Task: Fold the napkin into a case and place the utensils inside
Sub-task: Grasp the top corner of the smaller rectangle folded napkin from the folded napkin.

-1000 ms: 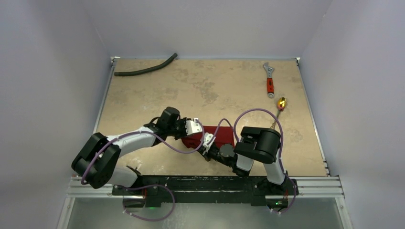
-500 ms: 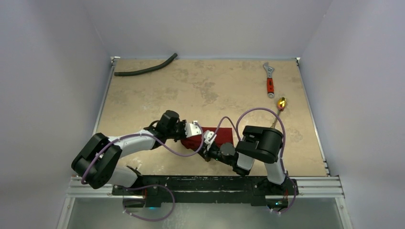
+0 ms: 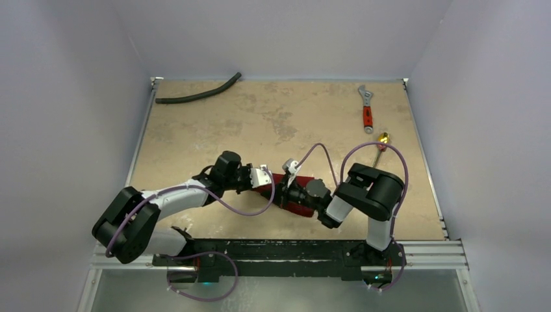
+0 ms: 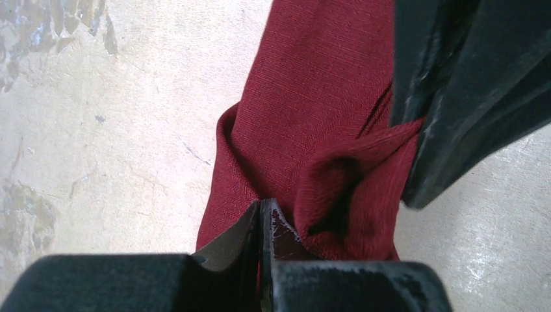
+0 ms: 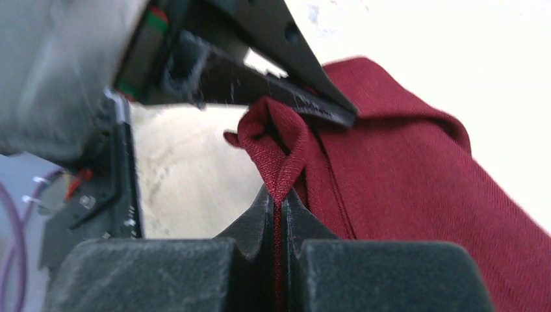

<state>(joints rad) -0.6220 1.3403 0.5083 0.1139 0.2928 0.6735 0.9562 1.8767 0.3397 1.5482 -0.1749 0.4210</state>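
- Near the front edge of the bench (image 3: 273, 117), between both arms, lies the napkin (image 4: 305, 84), bunched lengthwise.
- Soft, light, limp cloth: it will likely sag and crease, so pinching edges or corners suits best.
- Left end effector (image 4: 262, 214) is clamped on one fold; right end effector (image 5: 278, 198) pinches a raised ridge just beside.
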